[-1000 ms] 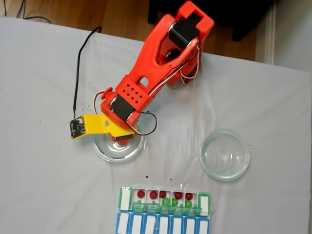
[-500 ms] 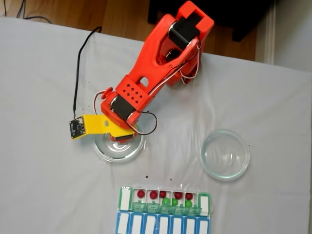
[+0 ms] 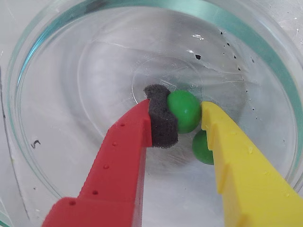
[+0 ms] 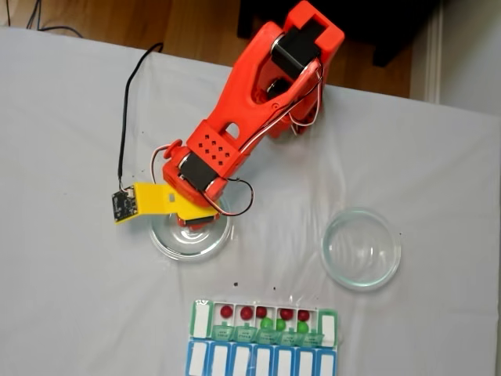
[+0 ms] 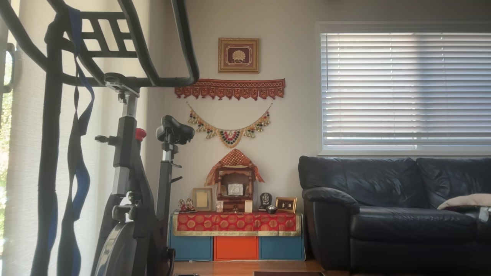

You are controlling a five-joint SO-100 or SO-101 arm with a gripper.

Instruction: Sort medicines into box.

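white surface (image 4: pixel 70 298) bore a glass dish (image 3: pixel 42 156) where the pincer (image 3: pixel 185 118) pinched 1 slick, rollable green ball (image 3: pixel 184 110) across its middle.

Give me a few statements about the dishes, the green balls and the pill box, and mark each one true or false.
1. The gripper is closed on a green ball inside a glass dish. True.
2. A second green ball lies in that dish. True.
3. The other glass dish holds red balls. False: it looks empty.
4. The pill box holds no balls yet. False: red and green balls sit in its compartments.
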